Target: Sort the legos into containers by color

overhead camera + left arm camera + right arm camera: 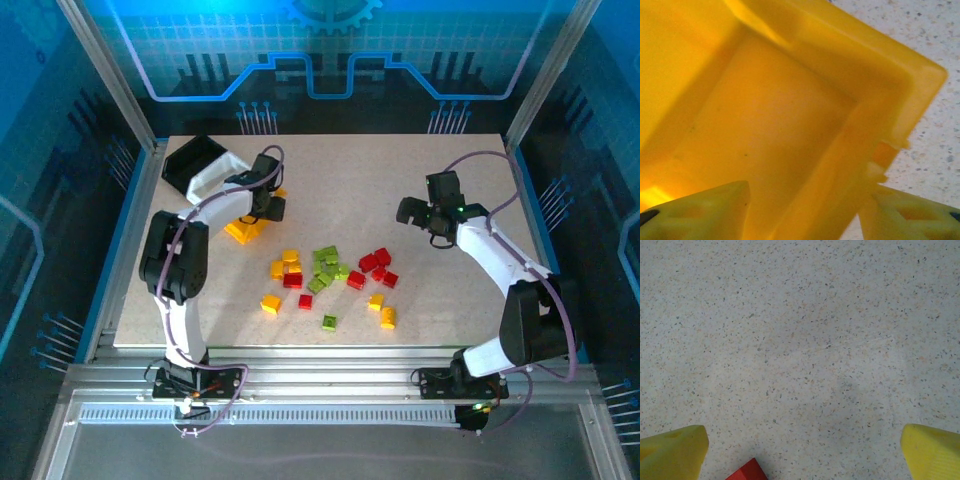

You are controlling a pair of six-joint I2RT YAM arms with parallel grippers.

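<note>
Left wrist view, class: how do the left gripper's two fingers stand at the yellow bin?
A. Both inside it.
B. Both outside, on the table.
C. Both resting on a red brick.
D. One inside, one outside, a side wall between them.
D: one finger of the left gripper hangs over the yellow bin floor, the other beyond its wall, over the speckled table.

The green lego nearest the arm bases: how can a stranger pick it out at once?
On the table, legos lie scattered in the middle. At the near edge of that scatter, one green lego lies alone. The other greens huddle together farther back; this one touches nothing.
</note>
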